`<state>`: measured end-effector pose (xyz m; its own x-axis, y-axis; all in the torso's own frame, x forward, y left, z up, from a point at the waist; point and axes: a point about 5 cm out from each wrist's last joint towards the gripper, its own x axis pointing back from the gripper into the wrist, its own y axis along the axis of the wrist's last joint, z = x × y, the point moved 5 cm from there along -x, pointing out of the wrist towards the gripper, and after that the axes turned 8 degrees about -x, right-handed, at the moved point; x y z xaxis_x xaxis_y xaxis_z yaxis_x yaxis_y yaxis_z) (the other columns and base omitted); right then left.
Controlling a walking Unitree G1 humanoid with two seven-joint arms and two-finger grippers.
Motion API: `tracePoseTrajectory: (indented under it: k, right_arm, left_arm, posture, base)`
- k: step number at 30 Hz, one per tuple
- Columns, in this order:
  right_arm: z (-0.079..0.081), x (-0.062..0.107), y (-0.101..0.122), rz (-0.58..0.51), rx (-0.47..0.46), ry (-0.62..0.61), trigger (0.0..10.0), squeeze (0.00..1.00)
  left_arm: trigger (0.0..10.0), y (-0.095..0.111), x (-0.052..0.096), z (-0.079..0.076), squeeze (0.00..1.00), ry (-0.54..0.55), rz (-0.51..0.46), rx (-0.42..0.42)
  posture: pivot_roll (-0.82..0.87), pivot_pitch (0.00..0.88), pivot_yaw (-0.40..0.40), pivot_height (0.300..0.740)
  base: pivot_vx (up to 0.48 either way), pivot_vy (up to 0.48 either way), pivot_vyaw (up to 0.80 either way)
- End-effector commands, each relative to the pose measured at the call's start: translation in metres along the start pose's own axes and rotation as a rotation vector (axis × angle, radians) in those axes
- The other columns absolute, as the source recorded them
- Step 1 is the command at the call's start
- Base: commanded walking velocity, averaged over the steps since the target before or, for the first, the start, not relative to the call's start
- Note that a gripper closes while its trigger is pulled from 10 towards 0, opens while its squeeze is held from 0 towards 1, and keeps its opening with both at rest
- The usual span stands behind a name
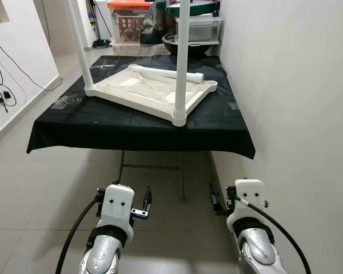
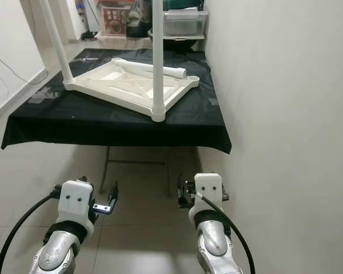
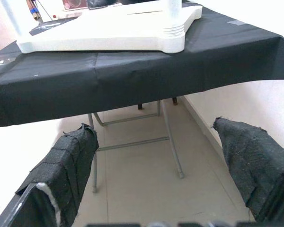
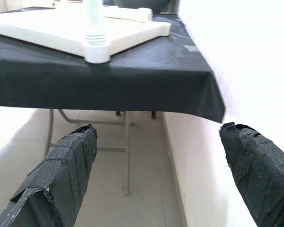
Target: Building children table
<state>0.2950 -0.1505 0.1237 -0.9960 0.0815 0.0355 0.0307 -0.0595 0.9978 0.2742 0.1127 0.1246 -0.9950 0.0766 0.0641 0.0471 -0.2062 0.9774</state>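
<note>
A folding table (image 1: 74,123) draped in black cloth stands against the white wall (image 1: 297,85) on the robot's right, over pale floor tiles (image 1: 40,194). Beyond the table sit storage boxes (image 1: 128,23). Cables (image 1: 3,85) hang on the wall left of the table.

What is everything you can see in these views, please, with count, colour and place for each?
tabletop: one, white, lying upside down on the black cloth.
fitted legs: two, white, standing upright from the tabletop's near and left corners.
loose leg: one, white, lying across the tabletop's far side.
black cloth: one, covering the folding table by the right wall.
storage boxes: two, one clear and one orange-lidded, beyond the table.
cables: black, on the left wall.
left hand: one, black fingers open, at table height in front of the table.
right hand: one, black fingers open, at table height beside the wall.
</note>
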Motion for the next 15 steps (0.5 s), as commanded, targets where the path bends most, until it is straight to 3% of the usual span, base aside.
tracePoseTrajectory:
  k: [1,15]
  right_arm:
    - [0.0010,0.0008,0.0001,-0.001,0.000,0.001,10.0,0.00]
    - [0.0045,-0.0003,-0.0015,0.005,-0.002,0.011,10.0,0.00]
  left_arm:
    - [10.0,-0.0035,0.0006,-0.0011,0.00,0.003,0.012,-0.011]
    - [10.0,-0.0032,0.0001,-0.0002,0.00,0.003,0.009,-0.019]
  posture:
    - [0.06,0.048,-0.003,0.740]
    - [0.06,0.057,0.006,0.740]
  base:
    - [0.247,0.000,0.00]
    - [0.018,0.000,0.00]
